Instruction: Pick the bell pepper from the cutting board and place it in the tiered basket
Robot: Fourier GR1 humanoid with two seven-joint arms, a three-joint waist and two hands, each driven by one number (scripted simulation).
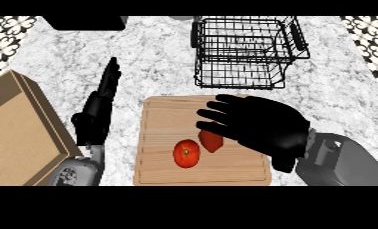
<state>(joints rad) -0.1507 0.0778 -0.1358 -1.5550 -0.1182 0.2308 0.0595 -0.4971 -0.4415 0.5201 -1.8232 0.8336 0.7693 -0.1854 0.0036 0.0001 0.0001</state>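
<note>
While the bell pepper lies on the cutting board, the right robot hand is spread above it

Where the lower edge cuts them off, the grey left forearm and right forearm enter the view. Nearest on the desk lies the wooden cutting board. A round red tomato rests on its near half. Just beside the tomato, to the right and slightly farther, sits the red bell pepper; its far edge is hidden under the right robot hand's fingers. These fingers are spread and uncurled, pointing left over the board. Contact with the pepper cannot be determined. Left of the board, the left robot hand shows edge-on, fingers straight and together. A light-brown wooden tray occupies the left edge. At the far side, well apart from the pepper, stands the black wire tiered basket.
</note>
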